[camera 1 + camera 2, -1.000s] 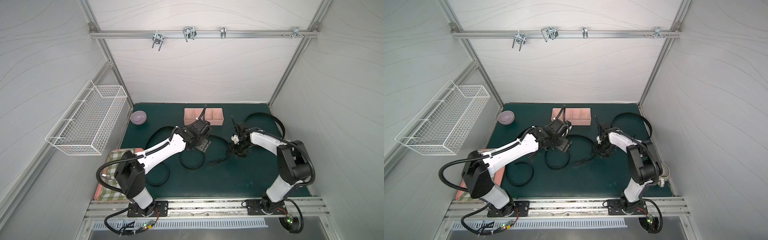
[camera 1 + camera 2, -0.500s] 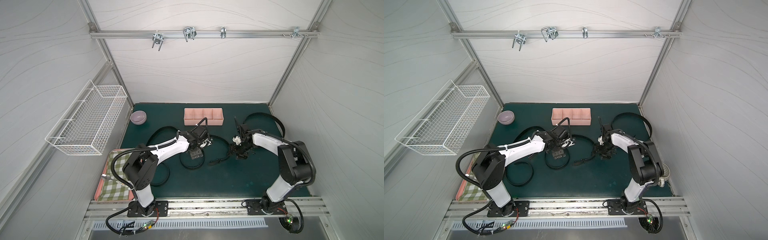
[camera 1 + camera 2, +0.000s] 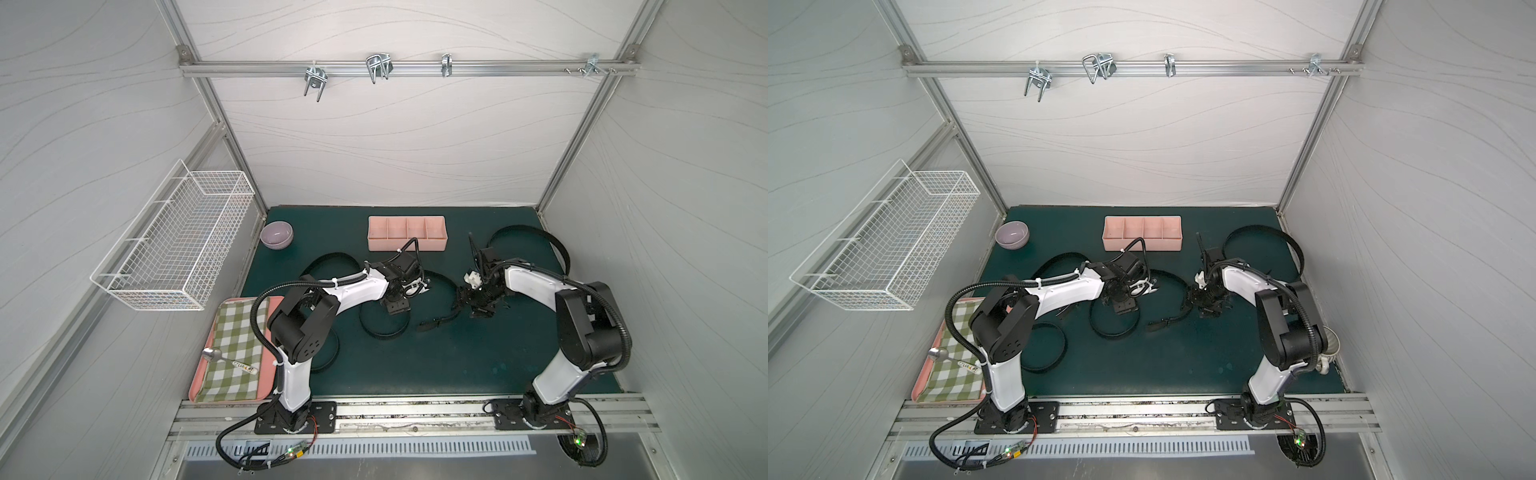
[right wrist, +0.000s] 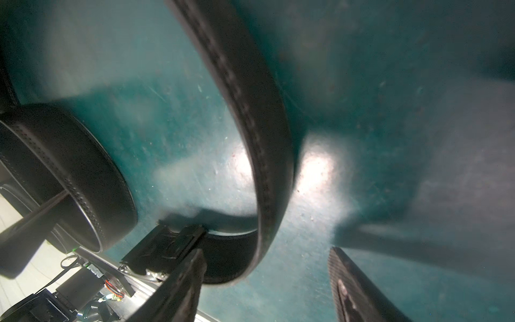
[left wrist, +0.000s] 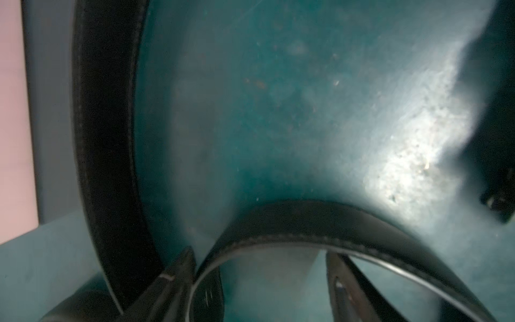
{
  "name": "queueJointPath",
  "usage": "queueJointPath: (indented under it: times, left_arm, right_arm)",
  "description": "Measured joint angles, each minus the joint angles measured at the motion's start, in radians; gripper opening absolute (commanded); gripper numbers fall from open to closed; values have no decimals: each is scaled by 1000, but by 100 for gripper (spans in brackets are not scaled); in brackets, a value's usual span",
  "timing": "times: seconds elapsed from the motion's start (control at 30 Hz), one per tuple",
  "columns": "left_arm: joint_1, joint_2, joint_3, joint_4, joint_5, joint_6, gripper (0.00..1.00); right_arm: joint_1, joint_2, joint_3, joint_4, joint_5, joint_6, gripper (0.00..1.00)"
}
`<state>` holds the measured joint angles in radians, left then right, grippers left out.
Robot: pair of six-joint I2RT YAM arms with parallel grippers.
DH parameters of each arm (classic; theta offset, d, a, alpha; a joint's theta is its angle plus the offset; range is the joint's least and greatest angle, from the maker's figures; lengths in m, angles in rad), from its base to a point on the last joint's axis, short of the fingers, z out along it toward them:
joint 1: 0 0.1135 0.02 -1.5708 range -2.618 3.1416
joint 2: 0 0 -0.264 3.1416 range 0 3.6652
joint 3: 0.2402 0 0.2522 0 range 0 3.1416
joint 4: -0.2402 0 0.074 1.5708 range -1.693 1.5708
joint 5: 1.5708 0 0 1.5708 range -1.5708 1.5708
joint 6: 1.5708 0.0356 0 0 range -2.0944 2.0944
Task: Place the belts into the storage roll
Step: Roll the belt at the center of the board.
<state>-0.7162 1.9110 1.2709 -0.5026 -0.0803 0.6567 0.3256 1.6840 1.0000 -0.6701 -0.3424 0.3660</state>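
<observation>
The storage roll (image 3: 407, 239) (image 3: 1143, 237), a pale-pink tray with four bays, stands empty at the back of the green mat. One belt (image 3: 382, 330) (image 3: 1113, 332) lies in a loop mid-mat, its buckle end (image 3: 432, 324) pointing left. My left gripper (image 3: 397, 309) (image 3: 1124, 309) is low over this loop. In the left wrist view the left gripper (image 5: 259, 267) is open and the belt's curve (image 5: 306, 220) crosses its fingertips. My right gripper (image 3: 476, 305) (image 4: 267, 267) is open over the belt, beside the buckle (image 4: 167, 248). A second belt (image 3: 523, 232) arcs at the back right, a third (image 3: 328, 262) on the left.
A lilac bowl (image 3: 276, 235) sits at the back left. A white wire basket (image 3: 178, 237) hangs on the left wall. A flat pink tray with a green checked cloth (image 3: 237, 353) and a spoon lies front left. A pale ceramic cup (image 3: 1327, 345) stands by the right wall.
My left gripper has drawn back from the storage roll toward the front and come down onto the middle belt loop. The right arm has barely moved.
</observation>
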Motion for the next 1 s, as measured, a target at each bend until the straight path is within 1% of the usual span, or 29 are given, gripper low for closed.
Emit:
queueJointPath:
  times: [0.07,0.13,0.17,0.2,0.23,0.27,0.3,0.37,0.4,0.43,0.47,0.53,0.57,0.6,0.63,0.67,0.8,0.9,1.0]
  left_arm:
    - [0,17,11,3,15,-2,61]
    - [0,29,16,7,29,-6,55]
    - [0,34,18,6,35,-10,49]
    - [0,35,20,7,41,-18,41]
    - [0,37,22,8,47,-24,34]
    - [1,38,23,9,51,-33,29]
    - [2,38,23,11,55,-37,26]
    - [5,38,22,19,57,-53,19]
    - [7,38,20,26,57,-64,15]
    - [10,37,15,36,55,-72,12]
    - [14,34,6,47,53,-80,8]
    - [20,26,-14,66,48,-98,2]
    - [25,19,-25,73,46,-112,0]
    - [30,11,-35,80,46,-117,0]
    - [37,3,-47,87,43,-134,0]
    - [46,-5,-59,94,37,-147,0]
    - [73,-13,-72,101,4,-188,0]
    - [82,-8,-51,77,-23,-225,0]
    - [86,8,0,55,-34,-271,0]
  right_arm:
    - [0,7,0,1,0,0,73]
    - [0,14,3,1,1,0,73]
    - [0,19,5,0,1,0,73]
    - [0,22,10,0,2,0,73]
    - [0,25,15,-1,4,0,73]
    - [1,27,21,-2,7,0,72]
    - [2,31,29,-4,10,0,70]
    - [6,45,58,-10,17,1,60]
    - [9,55,74,-12,19,0,52]
    - [11,70,95,-14,24,-2,40]
    - [13,87,115,-14,29,-3,31]
    - [16,110,139,-16,41,-1,19]
    - [15,116,142,-18,50,-5,18]
    - [15,116,140,-21,53,-1,15]
    - [14,115,136,-23,57,-5,8]
    - [12,111,130,-26,61,-8,7]
    - [6,53,63,-34,77,-9,9]
    - [13,-33,-22,-53,77,11,10]
    - [70,-116,-90,-62,68,59,12]
